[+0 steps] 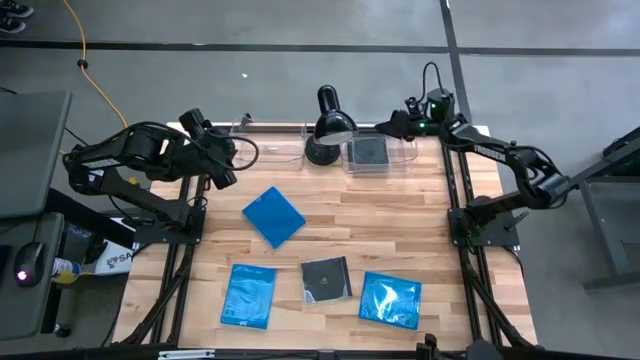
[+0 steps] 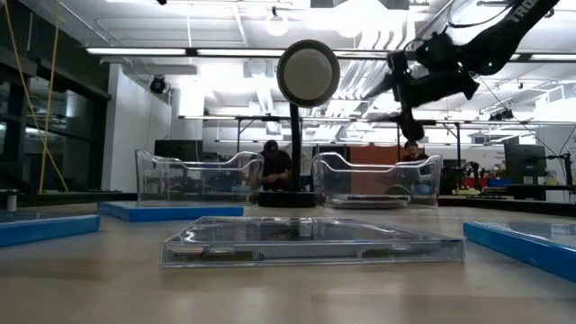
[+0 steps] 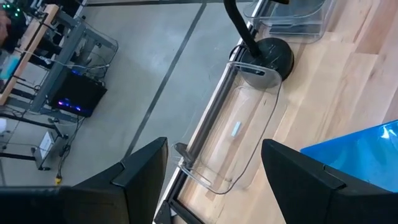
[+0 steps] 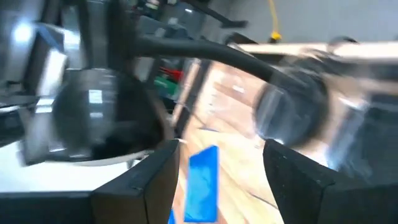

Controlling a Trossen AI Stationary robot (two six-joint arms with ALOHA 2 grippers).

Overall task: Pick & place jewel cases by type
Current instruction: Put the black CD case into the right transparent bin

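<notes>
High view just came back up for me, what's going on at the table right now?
The robot is sorting jewel cases by type. A black case already lies in the right clear bin, and the right pincer hangs open above that bin, holding nothing. The left pincer is open and empty near the left clear bin, which holds no case. Three blue cases and one black case wait on the table, in front of the desk lamp.
</notes>
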